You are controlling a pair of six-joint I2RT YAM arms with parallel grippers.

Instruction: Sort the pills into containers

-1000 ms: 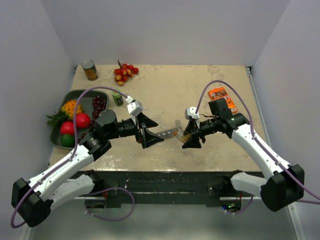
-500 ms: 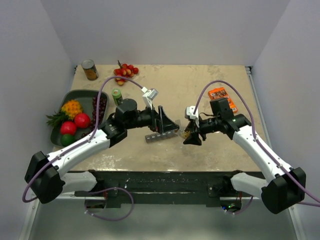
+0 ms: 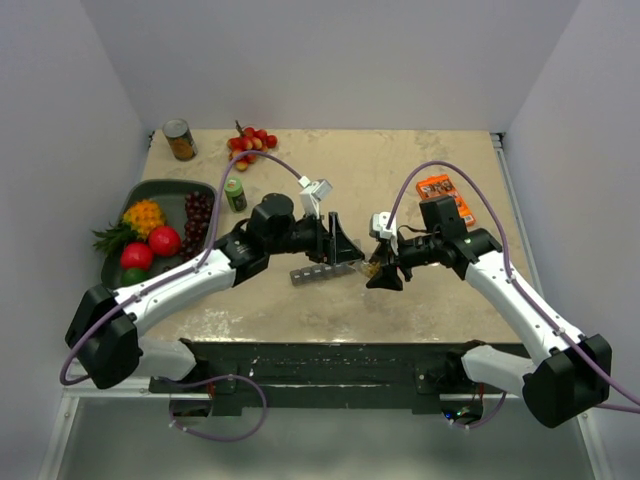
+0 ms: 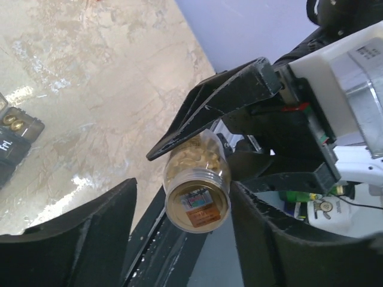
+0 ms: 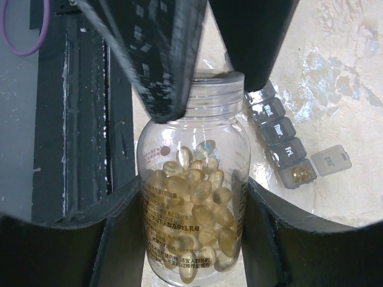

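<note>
The right tool clamps the clear bottle of pills well above the worktop, near the containers. The left tool, fingers spread, straddles the bottle's neck end, probably to open it.

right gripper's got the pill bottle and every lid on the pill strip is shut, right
Not quite. The right gripper does hold the pill bottle, but not every lid is shut: the end compartment of the pill strip is open, its lid flipped aside, yellowish pills inside. The right wrist view shows it.
</note>
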